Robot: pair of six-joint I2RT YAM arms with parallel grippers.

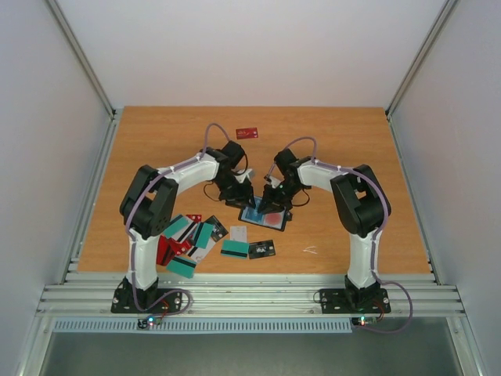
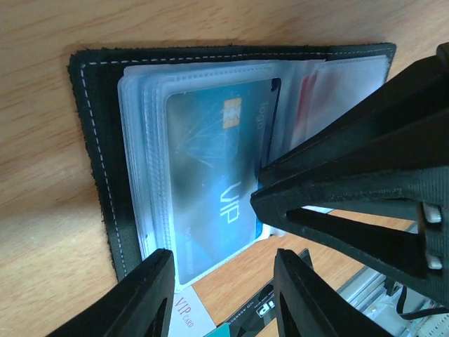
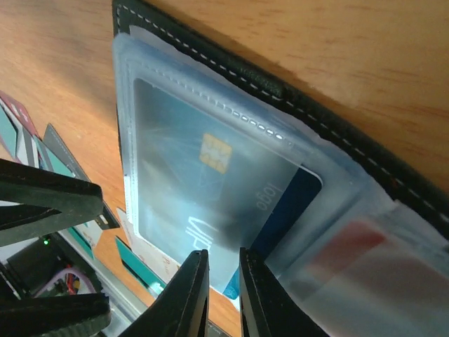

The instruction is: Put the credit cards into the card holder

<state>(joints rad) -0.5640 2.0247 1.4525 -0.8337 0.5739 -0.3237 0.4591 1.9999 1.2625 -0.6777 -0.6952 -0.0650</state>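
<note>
Currently we are at the insertion step. The open black folding card holder (image 2: 95,140) lies flat at the middle of the wooden worktop (image 1: 352,149), between the two arms. A blue plastic VIP card (image 2: 210,182) sits most of the way inside a clear plastic sleeve (image 2: 144,140) on the left page, and one long edge protrudes towards the fold. The right gripper (image 3: 223,263) has its jaws drawn nearly together on that protruding edge. The left gripper (image 2: 224,261) is spread, with nothing between its jaws, at the left side of the holder. We cannot tell whether it presses on it.

We judge that the next move calls for a push along the plane of the sleeve until the card seats. The holder must be steadied so that it does not slide.

Count:
- Card holders: one.
- Cards in it: two, the blue one and a red card behind plastic (image 3: 351,246) on the right page.
- Loose cards lying singly: four. These are a red card at the far side (image 1: 247,132) and, near the holder, a white card (image 1: 239,233), a teal card (image 1: 234,248) and a black printed card (image 1: 261,249).
- Overlapping heap of cards (image 1: 186,239) at the near left: we cannot fix its number.
</note>
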